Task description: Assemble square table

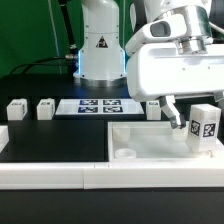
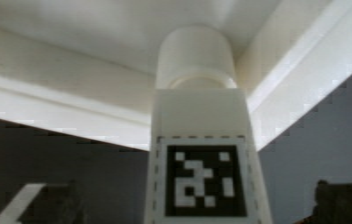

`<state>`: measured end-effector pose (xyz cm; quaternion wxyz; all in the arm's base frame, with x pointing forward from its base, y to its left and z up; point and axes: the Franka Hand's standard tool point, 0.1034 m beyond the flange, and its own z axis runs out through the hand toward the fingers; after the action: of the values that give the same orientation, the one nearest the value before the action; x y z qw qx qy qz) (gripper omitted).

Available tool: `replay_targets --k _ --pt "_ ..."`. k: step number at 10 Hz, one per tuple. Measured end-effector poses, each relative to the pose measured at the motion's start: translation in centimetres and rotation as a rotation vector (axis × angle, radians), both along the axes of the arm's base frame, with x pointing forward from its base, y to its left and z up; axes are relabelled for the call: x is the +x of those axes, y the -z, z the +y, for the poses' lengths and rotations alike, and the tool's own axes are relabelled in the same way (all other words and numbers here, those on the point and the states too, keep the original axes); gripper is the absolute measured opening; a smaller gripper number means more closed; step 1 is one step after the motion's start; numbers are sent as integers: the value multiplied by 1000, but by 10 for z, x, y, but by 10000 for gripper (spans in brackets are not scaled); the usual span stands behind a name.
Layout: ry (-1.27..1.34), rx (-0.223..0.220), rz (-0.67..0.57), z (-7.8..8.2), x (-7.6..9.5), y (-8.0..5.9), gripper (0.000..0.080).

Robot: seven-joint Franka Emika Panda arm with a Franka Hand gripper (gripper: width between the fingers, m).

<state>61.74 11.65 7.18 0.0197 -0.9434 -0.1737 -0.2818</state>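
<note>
A white table leg (image 1: 203, 126) with a black-and-white tag stands upright at the exterior view's right end of the square table (image 1: 133, 132), a white slab with a raised rim. My gripper (image 1: 192, 120) hangs around the leg, open. In the wrist view the leg (image 2: 199, 110) rises between the two dark fingertips (image 2: 31, 205), with a gap on each side, so neither pad touches it. The slab's rim (image 2: 84, 75) shows behind the leg. One dark finger (image 1: 172, 117) shows in the exterior view and the other is hidden.
Three more white legs (image 1: 16, 110) (image 1: 45, 108) (image 1: 153, 107) lie along the back of the black table. The marker board (image 1: 98, 105) lies between them. A long low white border wall (image 1: 50, 172) runs along the front. The robot's base (image 1: 100, 45) stands behind.
</note>
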Motion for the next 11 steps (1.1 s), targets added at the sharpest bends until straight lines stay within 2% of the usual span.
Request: replay_targets --k 2,3,4,8,11 --pt "1 0 0 -1 2 -1 648" --pt "-3 -4 62 -2 7 -8 648" --pt "-3 -2 105 1 15 -20 648" --pt "-5 1 337 12 13 -13 648" --pt "-7 -6 536 14 -3 -9 648"
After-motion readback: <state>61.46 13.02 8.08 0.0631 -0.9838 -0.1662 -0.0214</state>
